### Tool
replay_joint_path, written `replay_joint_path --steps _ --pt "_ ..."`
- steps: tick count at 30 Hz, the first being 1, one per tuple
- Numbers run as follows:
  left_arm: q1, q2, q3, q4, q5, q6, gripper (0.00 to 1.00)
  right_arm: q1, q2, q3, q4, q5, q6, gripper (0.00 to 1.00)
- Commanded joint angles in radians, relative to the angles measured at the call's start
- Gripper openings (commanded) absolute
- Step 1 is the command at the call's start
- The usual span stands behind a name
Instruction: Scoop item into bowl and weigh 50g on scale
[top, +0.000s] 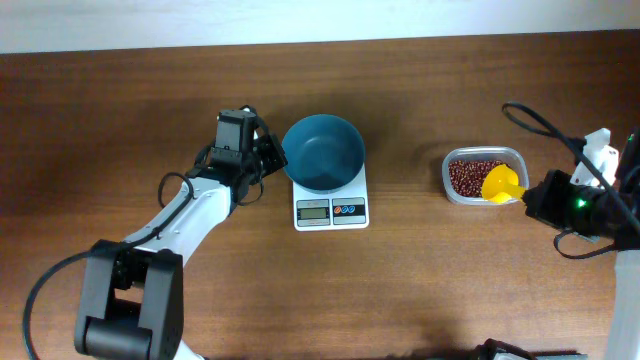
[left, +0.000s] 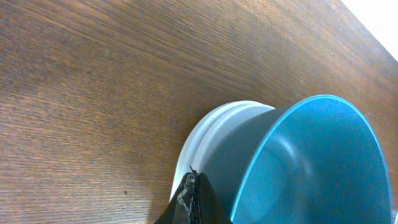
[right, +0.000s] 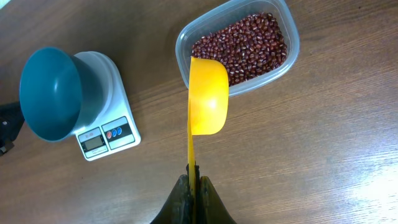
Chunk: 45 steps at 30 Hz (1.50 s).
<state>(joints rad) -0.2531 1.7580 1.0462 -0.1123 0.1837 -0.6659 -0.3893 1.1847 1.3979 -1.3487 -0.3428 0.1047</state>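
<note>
Scoop at the beans, bowl waiting on the scale.

The teal bowl (top: 323, 150) sits on the white scale (top: 332, 211) near the middle of the table (top: 120, 100), a little toward its far edge, with the scale's display and buttons facing the near edge. The left claw (left: 194, 185) is pinched tight on nothing, its tip just beside the left of the scale's platform under the bowl's wall. Over toward the table's right edge stands the clear container (right: 292, 38), with the red-brown beans (right: 242, 43) lying in it. The right claw (right: 194, 179) is clamped on the handle of the yellow scoop (right: 208, 96), whose cup is turned on its side over the container's rim at the corner nearest that arm. Whether the scoop holds any beans, I can't make out.
</note>
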Motion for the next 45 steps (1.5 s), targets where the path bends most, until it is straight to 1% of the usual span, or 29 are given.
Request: replay_joint_path --steps 1,5,9,14,24,28,34,37,41,45 --pt "-0.002 0.003 0.009 -0.001 0.011 -0.023 0.00 -0.005 0.000 0.006 0.003 -0.017 -0.004 0.04" --pt "-0.002 0.003 0.009 0.000 0.007 -0.066 0.00 -0.005 0.000 0.006 0.003 -0.016 -0.004 0.04" --pt "-0.002 0.003 0.009 0.003 0.000 -0.081 0.00 -0.005 0.000 0.006 0.003 -0.017 -0.004 0.04" --pt "-0.002 0.003 0.010 0.007 -0.012 -0.153 0.00 -0.005 0.000 0.006 0.003 -0.016 -0.004 0.04" --pt "-0.002 0.003 0.009 0.006 -0.015 -0.184 0.00 -0.005 0.000 0.006 0.003 -0.016 -0.004 0.04" --pt "-0.002 0.003 0.009 0.006 -0.015 -0.225 0.00 -0.005 0.000 0.006 0.003 -0.016 -0.004 0.04" --pt "-0.004 0.003 0.009 0.003 0.000 -0.227 0.00 -0.005 0.000 0.006 0.004 -0.016 -0.004 0.04" --pt "-0.007 0.003 0.009 -0.006 0.005 -0.200 0.00 -0.005 0.000 0.006 0.003 -0.016 -0.004 0.04" --pt "-0.007 0.003 0.009 0.000 0.032 -0.201 0.00 -0.005 0.000 0.006 0.003 -0.016 -0.004 0.04" --pt "-0.007 0.003 0.009 0.001 0.038 -0.243 0.00 -0.005 0.000 0.006 0.003 -0.016 -0.004 0.04"
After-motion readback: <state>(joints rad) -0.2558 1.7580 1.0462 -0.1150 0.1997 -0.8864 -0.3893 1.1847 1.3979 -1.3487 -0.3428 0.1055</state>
